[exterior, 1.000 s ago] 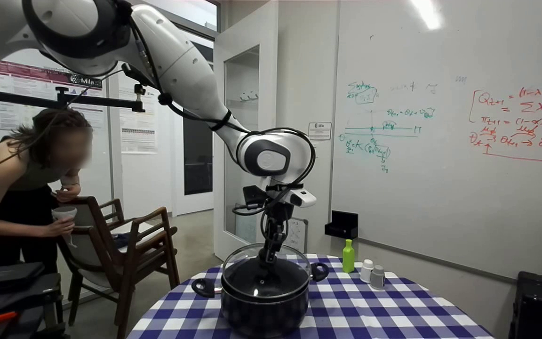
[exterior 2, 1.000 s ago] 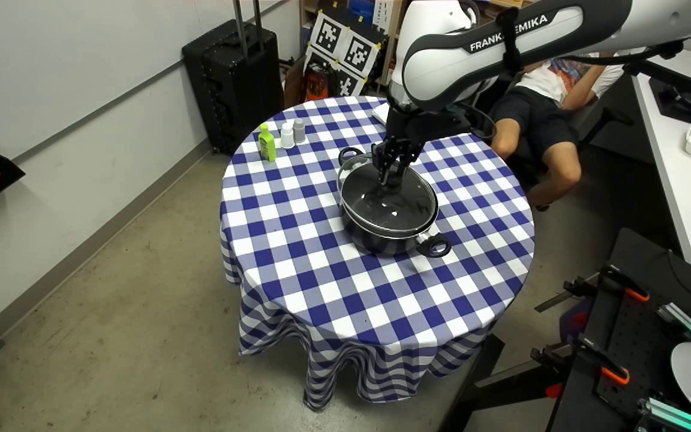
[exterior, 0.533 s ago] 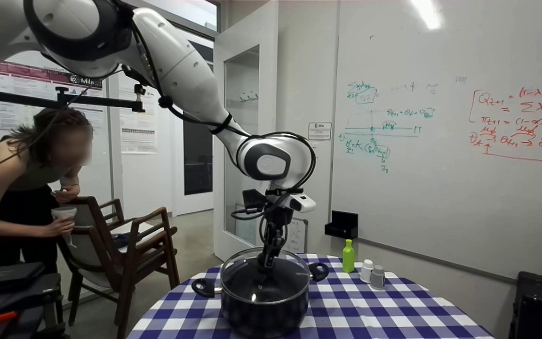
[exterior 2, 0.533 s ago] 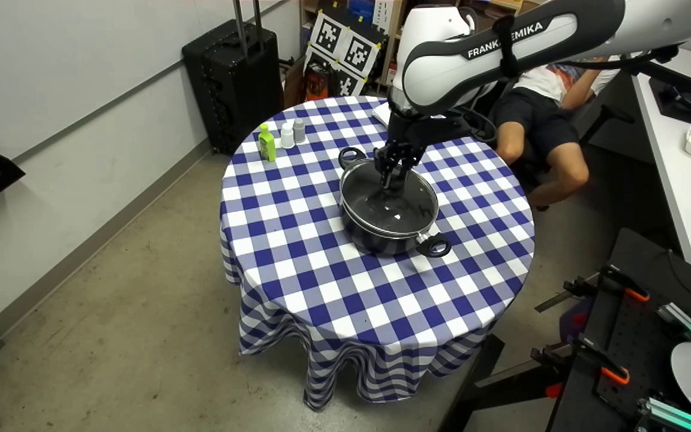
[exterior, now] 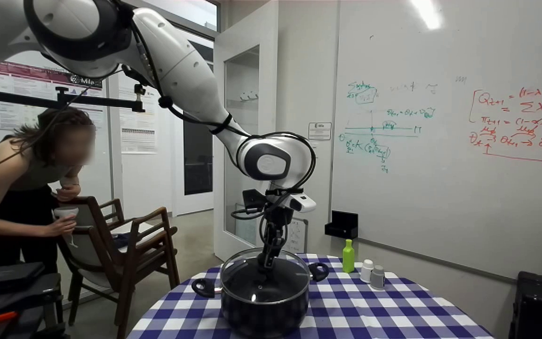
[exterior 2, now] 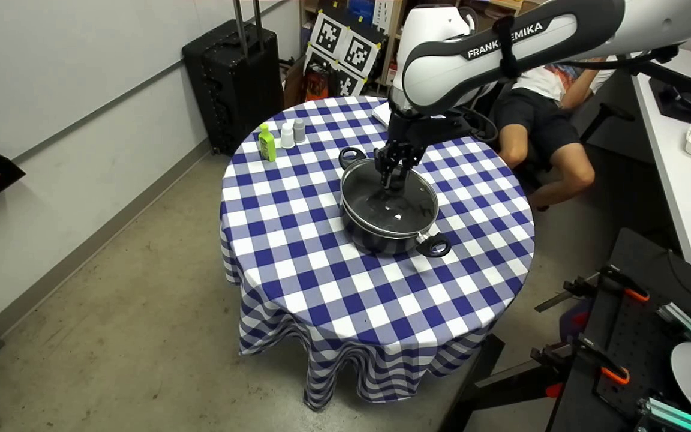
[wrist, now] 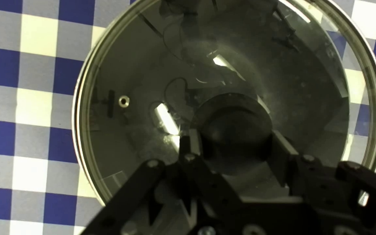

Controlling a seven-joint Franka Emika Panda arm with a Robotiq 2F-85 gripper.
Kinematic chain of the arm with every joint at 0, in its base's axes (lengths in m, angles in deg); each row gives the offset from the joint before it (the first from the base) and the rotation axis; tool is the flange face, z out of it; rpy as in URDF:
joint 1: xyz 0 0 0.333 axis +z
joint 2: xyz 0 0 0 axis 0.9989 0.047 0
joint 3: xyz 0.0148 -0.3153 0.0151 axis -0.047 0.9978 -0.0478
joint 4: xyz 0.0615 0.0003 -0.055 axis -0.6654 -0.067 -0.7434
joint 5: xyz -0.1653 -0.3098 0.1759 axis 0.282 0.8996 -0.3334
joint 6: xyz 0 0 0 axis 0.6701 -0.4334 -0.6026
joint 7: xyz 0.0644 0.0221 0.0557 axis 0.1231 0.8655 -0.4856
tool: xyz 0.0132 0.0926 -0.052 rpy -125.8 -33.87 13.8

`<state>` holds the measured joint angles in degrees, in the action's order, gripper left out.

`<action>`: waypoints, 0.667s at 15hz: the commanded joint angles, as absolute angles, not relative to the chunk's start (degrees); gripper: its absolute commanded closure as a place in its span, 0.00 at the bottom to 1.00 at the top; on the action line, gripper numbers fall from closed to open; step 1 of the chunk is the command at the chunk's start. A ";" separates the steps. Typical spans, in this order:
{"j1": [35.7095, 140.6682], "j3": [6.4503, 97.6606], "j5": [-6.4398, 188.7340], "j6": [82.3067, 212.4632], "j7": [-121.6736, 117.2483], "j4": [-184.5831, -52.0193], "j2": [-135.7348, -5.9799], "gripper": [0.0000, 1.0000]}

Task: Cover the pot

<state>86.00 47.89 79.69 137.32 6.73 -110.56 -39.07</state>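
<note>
Pointing down, my gripper pinches the black knob of the glass lid lying over the black pot, whose inside I cannot make out.

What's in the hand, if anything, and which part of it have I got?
The glass lid, by its round black knob: in the wrist view, the hand is closed on it from both sides.
</note>
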 commanded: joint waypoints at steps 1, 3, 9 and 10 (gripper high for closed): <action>86.55 48.84 80.02 135.03 6.90 -109.25 -39.51 0.74; 86.67 48.93 80.14 134.77 7.02 -109.19 -39.53 0.74; 87.29 49.58 80.98 133.90 7.57 -108.89 -39.69 0.74; 87.35 49.65 81.05 133.66 7.62 -108.75 -39.64 0.74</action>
